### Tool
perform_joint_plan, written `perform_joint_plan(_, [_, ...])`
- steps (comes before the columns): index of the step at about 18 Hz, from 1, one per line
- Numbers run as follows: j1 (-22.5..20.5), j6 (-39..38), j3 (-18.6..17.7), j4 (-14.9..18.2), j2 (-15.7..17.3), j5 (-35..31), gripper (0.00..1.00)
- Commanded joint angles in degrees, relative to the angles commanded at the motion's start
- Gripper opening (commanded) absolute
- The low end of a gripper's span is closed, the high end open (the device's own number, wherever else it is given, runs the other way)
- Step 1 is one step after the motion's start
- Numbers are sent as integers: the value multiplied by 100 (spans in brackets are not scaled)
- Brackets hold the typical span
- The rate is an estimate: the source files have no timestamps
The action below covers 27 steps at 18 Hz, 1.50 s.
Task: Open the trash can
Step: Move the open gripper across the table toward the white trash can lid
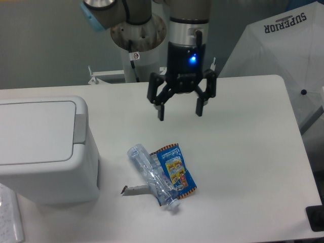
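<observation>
The trash can (43, 149) is sitting at the left edge of the table (243, 167), lid down, its grey push tab (80, 129) facing right. The gripper (179, 110) is hanging above the table's middle, well apart from it, fingers (161, 112) spread wide and gripping nothing. A crushed plastic bottle (152, 174) and blue snack wrapper (175, 169) are lying touching below.

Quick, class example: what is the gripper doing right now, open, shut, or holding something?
Gripper: open, fingers spread, holding nothing, hanging above the table, right of the trash can.
</observation>
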State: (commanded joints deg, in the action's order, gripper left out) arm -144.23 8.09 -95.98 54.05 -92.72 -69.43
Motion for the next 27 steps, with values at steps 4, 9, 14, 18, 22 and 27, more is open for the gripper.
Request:
perform_joint_plan(4, [141,-175,70,18,-89,35,100])
perform_joint_plan(9, [404,-404,-8,-61,-27,88,100])
perform_joint_plan(14, [650,-448,-26,-88,-9,97,100])
perform_joint_plan(18, [782,-501,-17,-105,-1,105,100])
perform_joint_plan(22, [949,-642,-70,-237,-1,105,100])
perform_joint_plan(27, [1090,-756,-140,-237,8,88,100])
